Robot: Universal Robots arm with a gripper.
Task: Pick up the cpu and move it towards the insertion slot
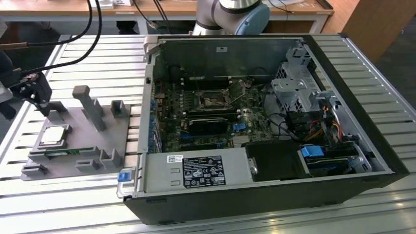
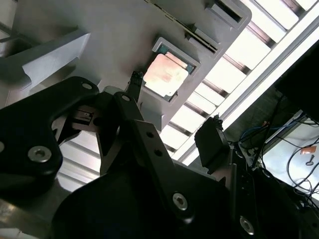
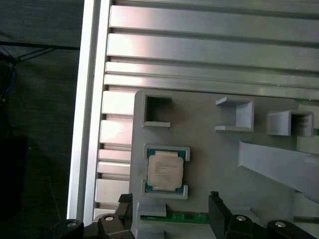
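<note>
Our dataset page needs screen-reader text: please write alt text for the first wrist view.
A cpu sits flat on a grey fixture plate, with the open gripper close by, holding nothing. The plate rests on a slatted metal table.

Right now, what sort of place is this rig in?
Probably a robotics lab bench for PC assembly: a slatted aluminium table, an open computer case with its motherboard exposed, and a grey fixture plate holding the cpu.
</note>
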